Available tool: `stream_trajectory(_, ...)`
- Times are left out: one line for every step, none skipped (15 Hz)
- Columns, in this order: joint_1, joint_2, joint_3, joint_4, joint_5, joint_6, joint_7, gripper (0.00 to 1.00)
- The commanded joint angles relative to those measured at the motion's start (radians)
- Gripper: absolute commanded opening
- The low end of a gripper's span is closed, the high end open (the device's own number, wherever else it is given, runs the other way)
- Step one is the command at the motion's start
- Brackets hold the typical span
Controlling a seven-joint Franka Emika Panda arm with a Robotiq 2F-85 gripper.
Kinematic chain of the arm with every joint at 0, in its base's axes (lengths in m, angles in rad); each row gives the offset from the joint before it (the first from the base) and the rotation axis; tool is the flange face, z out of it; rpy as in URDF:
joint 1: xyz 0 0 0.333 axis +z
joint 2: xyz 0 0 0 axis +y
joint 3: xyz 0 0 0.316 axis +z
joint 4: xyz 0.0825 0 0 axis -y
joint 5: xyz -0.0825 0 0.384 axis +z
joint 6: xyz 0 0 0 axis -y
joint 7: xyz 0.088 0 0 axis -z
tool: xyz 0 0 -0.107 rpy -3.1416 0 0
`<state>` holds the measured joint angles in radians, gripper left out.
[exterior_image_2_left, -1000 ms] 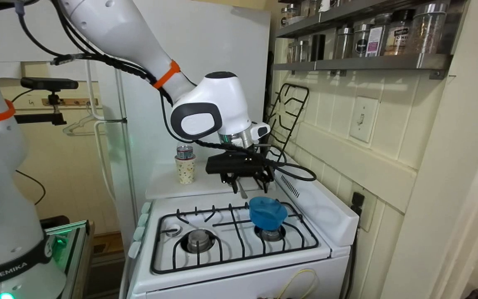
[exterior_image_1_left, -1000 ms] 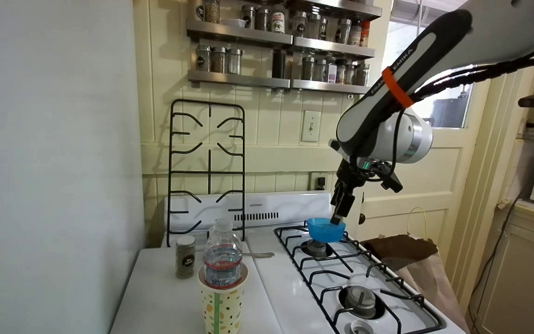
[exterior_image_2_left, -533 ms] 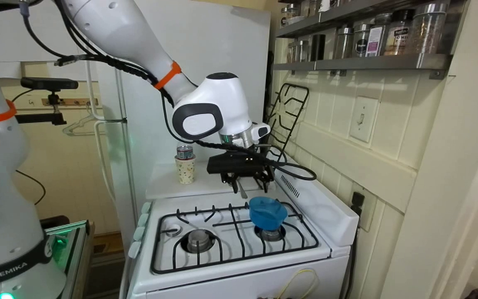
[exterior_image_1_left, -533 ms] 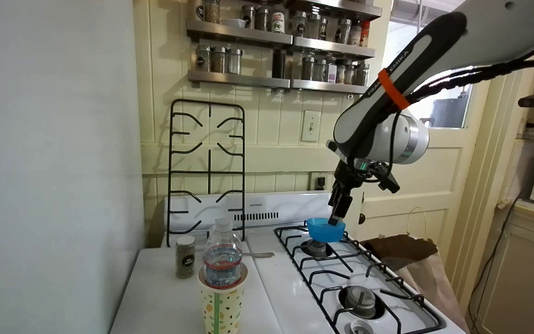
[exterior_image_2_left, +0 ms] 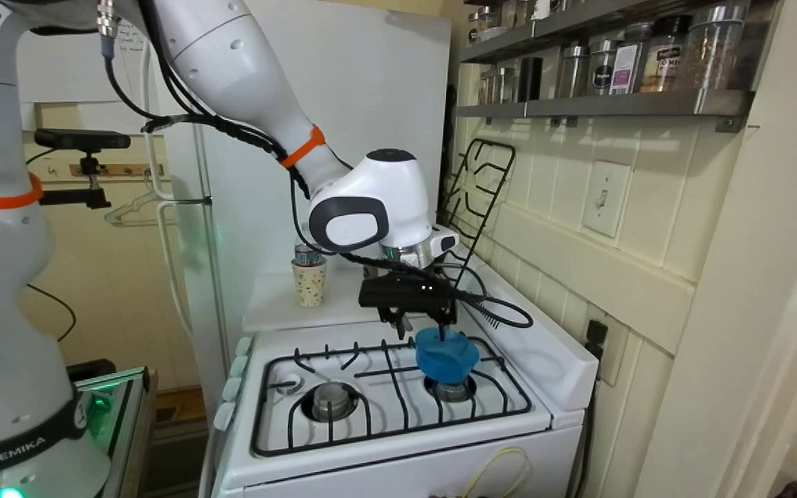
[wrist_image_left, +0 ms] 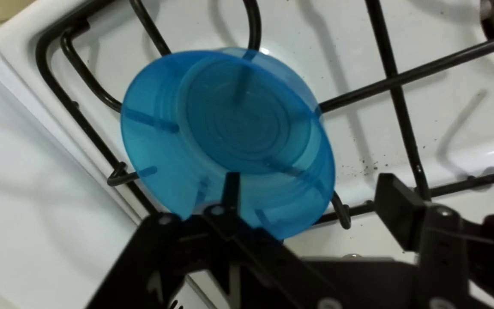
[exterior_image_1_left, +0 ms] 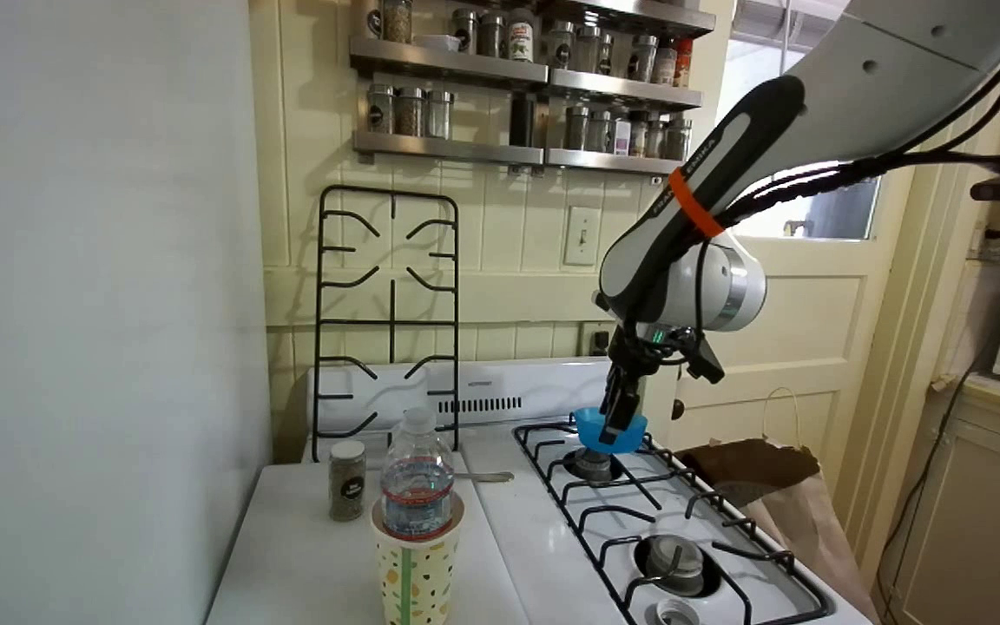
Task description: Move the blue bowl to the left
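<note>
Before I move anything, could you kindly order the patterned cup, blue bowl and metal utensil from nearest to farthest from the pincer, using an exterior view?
1. Blue bowl, close by the pincer.
2. Metal utensil, toward picture-left.
3. Patterned cup, farther left, in the foreground.

Wrist view: tool point(wrist_image_left: 311, 193) cut off at bottom edge, hiding part of blue bowl point(wrist_image_left: 230, 133).

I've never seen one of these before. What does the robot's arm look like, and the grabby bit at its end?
The arm is mostly white, with smooth, rounded segments and a dark panel lettered "EMIKA", the word before it partly hidden by an orange band. Black cables run along the outside. The gripper is mostly black, with two blocky fingers.
</note>
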<state>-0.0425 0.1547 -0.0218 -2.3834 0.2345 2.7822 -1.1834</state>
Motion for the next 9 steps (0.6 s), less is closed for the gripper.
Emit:
stream_trajectory(-0.045,0.041,0.044,0.033,0.007,-0.008,0.005,0.49)
stream_trajectory(-0.051,0.043,0.049,0.036,0.002,-0.013,0.013,0.42)
stream_trajectory(-0.053,0.038,0.052,0.034,-0.008,-0.019,0.029,0.35)
stream_trajectory(-0.053,0.031,0.054,0.03,-0.017,-0.024,0.04,0.26)
stream_trajectory(-0.053,0.025,0.054,0.027,-0.025,-0.028,0.053,0.19)
stream_trajectory(-0.05,0.02,0.053,0.024,-0.036,-0.032,0.07,0.11)
stream_trajectory(-0.047,0.013,0.054,0.02,-0.043,-0.036,0.083,0.04)
stream_trajectory(-0.045,0.007,0.058,0.016,-0.044,-0.042,0.093,0.01)
stream_trajectory(-0.043,-0.001,0.061,0.011,-0.049,-0.045,0.106,0.0)
